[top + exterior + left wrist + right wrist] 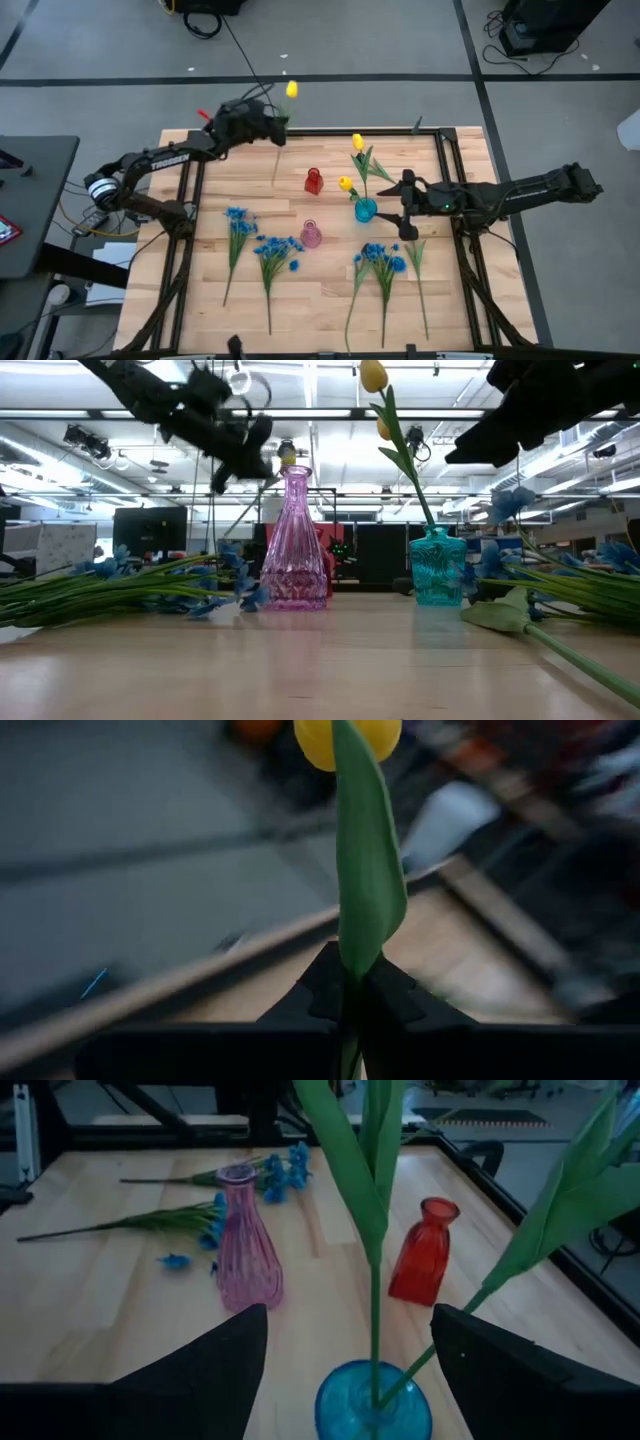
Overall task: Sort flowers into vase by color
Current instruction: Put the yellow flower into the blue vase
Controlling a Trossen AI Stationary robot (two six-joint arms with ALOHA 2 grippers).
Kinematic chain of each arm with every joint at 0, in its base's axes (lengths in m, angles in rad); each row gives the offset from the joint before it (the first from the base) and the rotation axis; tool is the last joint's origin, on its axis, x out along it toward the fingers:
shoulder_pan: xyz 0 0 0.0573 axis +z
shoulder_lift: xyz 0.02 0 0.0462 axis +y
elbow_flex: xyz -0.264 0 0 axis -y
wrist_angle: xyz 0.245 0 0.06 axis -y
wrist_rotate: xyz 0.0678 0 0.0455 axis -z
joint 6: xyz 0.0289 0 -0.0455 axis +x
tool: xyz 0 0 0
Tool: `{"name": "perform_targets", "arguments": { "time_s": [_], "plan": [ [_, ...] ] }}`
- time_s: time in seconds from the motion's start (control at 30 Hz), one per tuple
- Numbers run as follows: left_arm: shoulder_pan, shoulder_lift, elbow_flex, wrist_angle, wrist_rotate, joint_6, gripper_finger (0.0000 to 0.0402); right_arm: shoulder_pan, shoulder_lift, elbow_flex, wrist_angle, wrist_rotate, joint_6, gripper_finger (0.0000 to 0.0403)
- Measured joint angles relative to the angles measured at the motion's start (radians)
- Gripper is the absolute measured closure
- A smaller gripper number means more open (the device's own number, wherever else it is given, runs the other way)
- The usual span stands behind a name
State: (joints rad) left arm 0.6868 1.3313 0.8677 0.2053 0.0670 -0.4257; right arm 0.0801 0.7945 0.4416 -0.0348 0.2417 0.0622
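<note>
My left gripper (pixel 272 128) is raised over the table's far edge and shut on a yellow tulip (pixel 291 89), whose bud and long leaf (pixel 365 870) stand up past the fingers. My right gripper (pixel 398 207) is open just right of the teal vase (pixel 365 210); its fingers are raised higher than the vase (pixel 373 1405) without touching it. Two yellow tulips (pixel 357 142) stand with their stems in that vase. A red vase (pixel 313 181) and a pink vase (pixel 311 235) stand upright nearby. Blue flower bunches (pixel 237 225) (pixel 380 260) lie flat on the table. My left gripper pinches the yellow tulip's green stem (pixel 350 995) between its two fingers, just below the leaf's base. The fingers lie across the stem, coming from the table's left. The bud is above the fingers and the rest of the stem (pixel 277 160) trails below them.
A lone green stem with leaves (pixel 418 262) lies right of the blue bunches, another blue bunch (pixel 272 250) left of them. Black rails (pixel 190 200) frame the wooden table. Bare wood shows between the red vase and the left rail.
</note>
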Motion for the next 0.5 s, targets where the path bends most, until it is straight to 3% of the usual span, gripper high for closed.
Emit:
{"name": "perform_targets", "arguments": {
  "time_s": [0.2,0.5],
  "plan": [
    [-0.147,-0.013,0.002,0.274,0.078,0.133,0.0383,0.020,-0.043,0.000,0.002,-0.047,0.017,0.0112],
    [-0.310,-0.065,0.001,0.358,0.111,0.213,0.0382,0.076,-0.110,0.000,0.039,-0.106,0.067,0.0112]
  ]
}}
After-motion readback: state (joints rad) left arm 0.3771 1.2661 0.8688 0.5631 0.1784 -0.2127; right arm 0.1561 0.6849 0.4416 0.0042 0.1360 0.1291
